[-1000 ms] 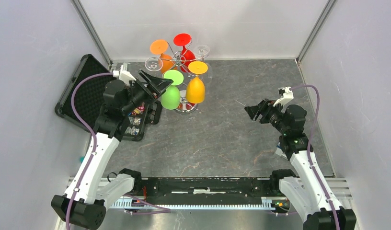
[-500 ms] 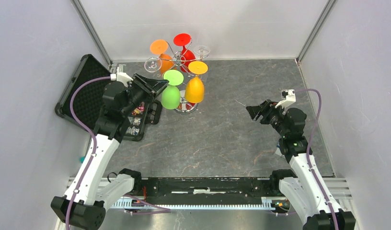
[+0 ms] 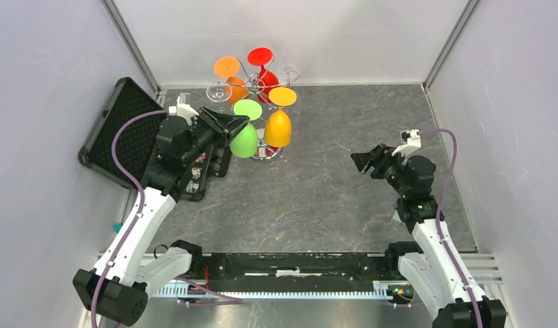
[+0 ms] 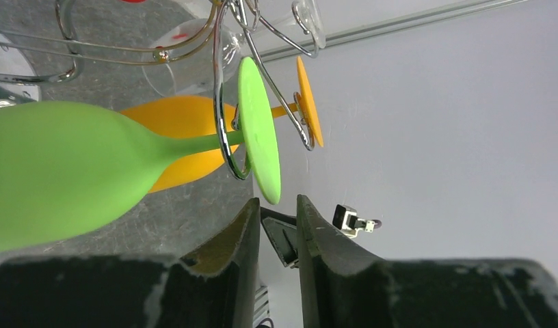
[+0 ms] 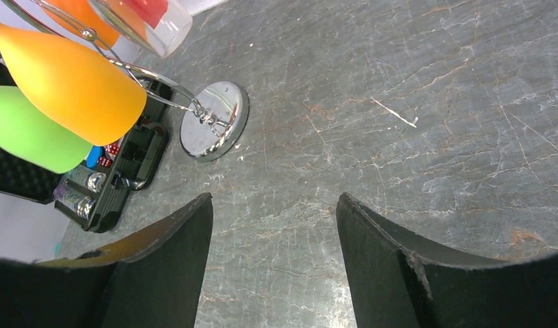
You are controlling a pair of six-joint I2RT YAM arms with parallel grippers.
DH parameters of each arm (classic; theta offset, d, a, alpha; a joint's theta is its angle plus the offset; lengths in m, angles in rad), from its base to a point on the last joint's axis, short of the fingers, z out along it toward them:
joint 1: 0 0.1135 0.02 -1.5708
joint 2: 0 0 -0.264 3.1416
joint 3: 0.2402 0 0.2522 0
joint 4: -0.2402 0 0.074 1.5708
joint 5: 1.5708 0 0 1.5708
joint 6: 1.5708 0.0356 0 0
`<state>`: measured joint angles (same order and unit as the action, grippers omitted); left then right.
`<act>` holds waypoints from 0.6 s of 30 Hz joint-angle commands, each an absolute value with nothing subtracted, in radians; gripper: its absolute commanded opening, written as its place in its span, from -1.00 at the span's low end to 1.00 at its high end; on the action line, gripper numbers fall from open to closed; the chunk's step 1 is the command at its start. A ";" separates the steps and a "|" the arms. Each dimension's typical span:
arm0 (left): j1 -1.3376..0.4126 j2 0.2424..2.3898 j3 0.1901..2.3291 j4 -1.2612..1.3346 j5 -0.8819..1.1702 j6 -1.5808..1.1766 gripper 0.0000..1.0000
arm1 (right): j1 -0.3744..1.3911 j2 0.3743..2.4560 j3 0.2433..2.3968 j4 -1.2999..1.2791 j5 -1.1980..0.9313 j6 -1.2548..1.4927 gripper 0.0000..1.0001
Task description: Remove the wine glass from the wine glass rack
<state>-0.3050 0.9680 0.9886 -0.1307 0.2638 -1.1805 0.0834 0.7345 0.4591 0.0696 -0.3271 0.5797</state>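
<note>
Green wine glass (image 4: 57, 171) hung on the rack (image 5: 213, 120), left gripper (image 4: 277, 202) nearly closed at its foot, grip unclear; right gripper (image 5: 274, 197) gaped empty

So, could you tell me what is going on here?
The left gripper is at the green wine glass hanging on the wine glass rack, fingers narrowly apart by the edge of its foot; whether they grip it is unclear. The right gripper hangs open above the table, holding nothing.

Green wine glass (image 4: 57, 171) hangs in rack (image 4: 217, 102) — foot rim just above left tool (image 4: 277, 212) — jaws close together, contact unclear.
</note>
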 commanded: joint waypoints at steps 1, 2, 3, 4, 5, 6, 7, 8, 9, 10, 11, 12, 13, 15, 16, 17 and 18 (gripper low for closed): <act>-0.324 0.983 0.966 -0.028 0.247 -1.251 -0.41 | 0.085 0.731 0.447 0.115 -0.306 0.585 0.43; -0.328 0.985 0.965 -0.028 0.243 -1.254 -0.41 | 0.085 0.729 0.446 0.115 -0.306 0.583 0.43; -0.331 0.986 0.964 -0.030 0.235 -1.256 -0.40 | 0.084 0.727 0.444 0.115 -0.305 0.583 0.43; -0.334 0.986 0.962 -0.033 0.225 -1.259 -0.40 | 0.085 0.726 0.442 0.115 -0.303 0.582 0.43; -0.338 0.985 0.962 -0.042 0.210 -1.259 -0.40 | 0.084 0.723 0.440 0.115 -0.302 0.583 0.43; -0.339 0.981 0.961 -0.049 0.195 -1.263 -0.40 | 0.085 0.722 0.437 0.114 -0.301 0.581 0.43; -0.340 0.979 0.959 -0.051 0.185 -1.267 -0.40 | 0.085 0.720 0.436 0.113 -0.300 0.581 0.43; -0.342 0.976 0.956 -0.052 0.172 -1.271 -0.40 | 0.085 0.717 0.435 0.113 -0.301 0.581 0.43; -0.344 0.972 0.953 -0.052 0.163 -1.277 -0.40 | 0.084 0.715 0.432 0.112 -0.300 0.580 0.43; -0.346 0.970 0.951 -0.052 0.152 -1.279 -0.39 | 0.084 0.715 0.431 0.112 -0.296 0.580 0.43; -0.348 0.968 0.950 -0.051 0.145 -1.278 -0.35 | 0.084 0.713 0.430 0.109 -0.291 0.580 0.43; -0.350 0.968 0.950 -0.049 0.139 -1.277 -0.22 | 0.084 0.710 0.428 0.106 -0.287 0.579 0.43; -0.350 0.968 0.948 -0.049 0.134 -1.279 -0.15 | 0.085 0.710 0.428 0.104 -0.284 0.578 0.43; -0.351 0.969 0.946 -0.044 0.123 -1.282 -0.13 | 0.086 0.706 0.427 0.103 -0.282 0.576 0.43; -0.351 0.970 0.946 -0.044 0.119 -1.283 -0.14 | 0.085 0.705 0.426 0.103 -0.282 0.577 0.43; -0.351 0.972 0.946 -0.043 0.116 -1.287 -0.18 | 0.084 0.704 0.426 0.102 -0.283 0.576 0.43; -0.350 0.973 0.946 -0.042 0.114 -1.289 -0.24 | 0.085 0.703 0.429 0.100 -0.282 0.577 0.43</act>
